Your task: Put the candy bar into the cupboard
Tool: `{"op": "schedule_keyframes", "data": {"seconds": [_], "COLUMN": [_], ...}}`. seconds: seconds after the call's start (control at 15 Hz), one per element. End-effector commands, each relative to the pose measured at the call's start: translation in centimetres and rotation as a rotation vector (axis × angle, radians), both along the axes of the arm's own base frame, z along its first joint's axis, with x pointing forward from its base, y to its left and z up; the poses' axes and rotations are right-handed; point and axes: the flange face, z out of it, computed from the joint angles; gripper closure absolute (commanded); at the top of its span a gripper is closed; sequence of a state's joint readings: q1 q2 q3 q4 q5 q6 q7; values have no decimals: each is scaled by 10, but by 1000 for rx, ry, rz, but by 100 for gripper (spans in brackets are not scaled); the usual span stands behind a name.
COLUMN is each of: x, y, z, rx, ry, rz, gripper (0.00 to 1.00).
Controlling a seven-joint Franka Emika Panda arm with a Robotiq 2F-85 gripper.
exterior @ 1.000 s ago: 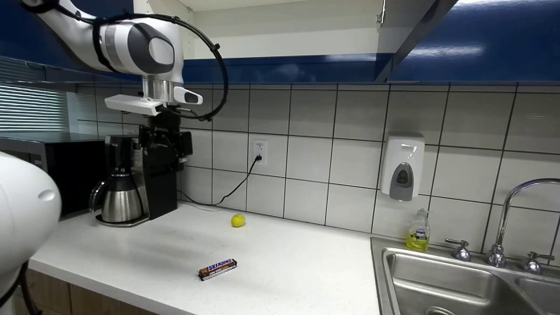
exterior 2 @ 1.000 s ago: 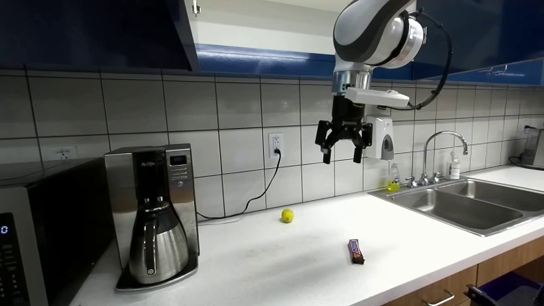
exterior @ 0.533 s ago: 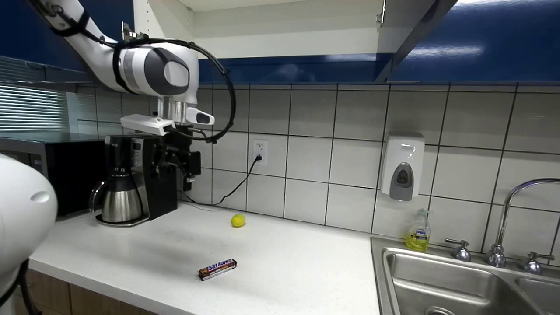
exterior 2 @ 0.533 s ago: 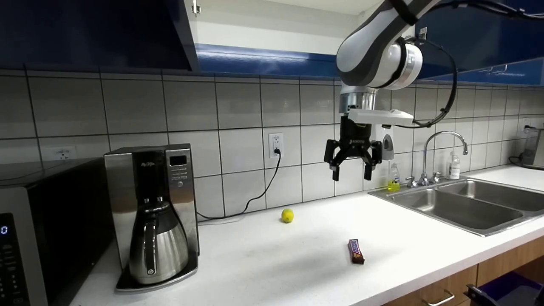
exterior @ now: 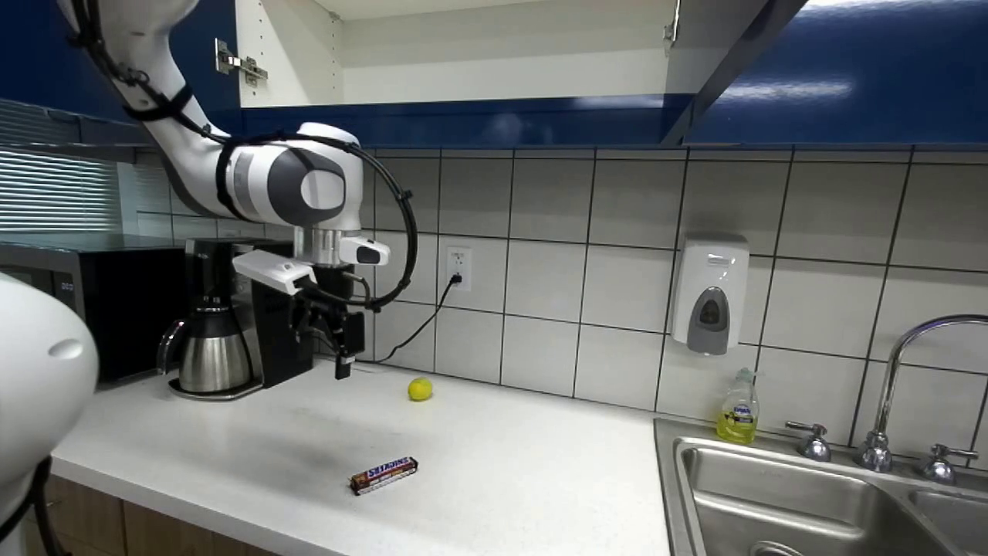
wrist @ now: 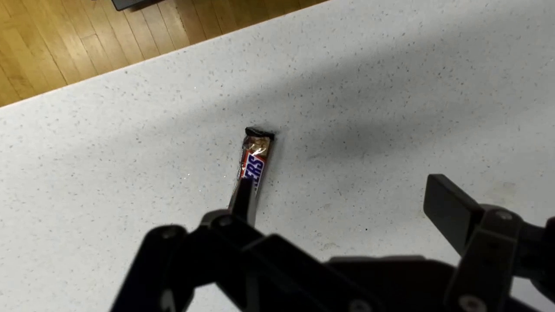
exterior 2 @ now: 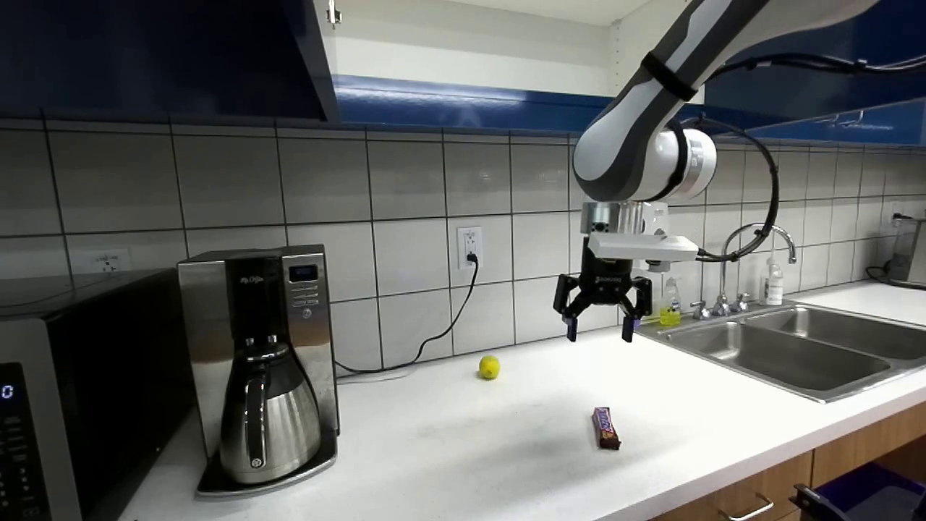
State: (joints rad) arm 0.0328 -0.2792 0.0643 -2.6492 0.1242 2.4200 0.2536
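The candy bar (exterior: 384,475) lies flat on the white counter in both exterior views (exterior 2: 605,428), in a brown Snickers wrapper. The cupboard (exterior: 494,123) hangs above, open, with a blue lower edge and white interior; it also shows in an exterior view (exterior 2: 463,105). My gripper (exterior 2: 600,336) is open and empty, pointing down, above the counter and behind the bar; it also shows in an exterior view (exterior: 342,371). In the wrist view the gripper's (wrist: 340,186) left finger covers the lower part of the candy bar (wrist: 253,160); the space between the fingers shows only counter.
A yellow ball (exterior: 420,388) lies near the tiled wall. A coffee maker (exterior 2: 257,362) and a microwave (exterior 2: 94,376) stand at one end. A sink (exterior 2: 788,354) with a faucet and a soap bottle (exterior 2: 670,304) is at the other. The cupboard door (exterior: 841,77) stands open.
The arm has come down from in front of the cupboard, lowering the open gripper toward the counter. The candy bar has not moved.
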Motion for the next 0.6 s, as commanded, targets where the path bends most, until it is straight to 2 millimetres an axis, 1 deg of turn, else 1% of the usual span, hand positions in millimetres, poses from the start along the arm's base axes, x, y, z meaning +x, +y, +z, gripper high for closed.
{"op": "schedule_keyframes", "data": {"seconds": [0.0, 0.53], "x": [12, 35], "y": [-13, -34], "z": [-28, -91], "rx": [1, -2], "ry": [-24, -26], "rz": [-79, -142], "gripper": [0, 0]}}
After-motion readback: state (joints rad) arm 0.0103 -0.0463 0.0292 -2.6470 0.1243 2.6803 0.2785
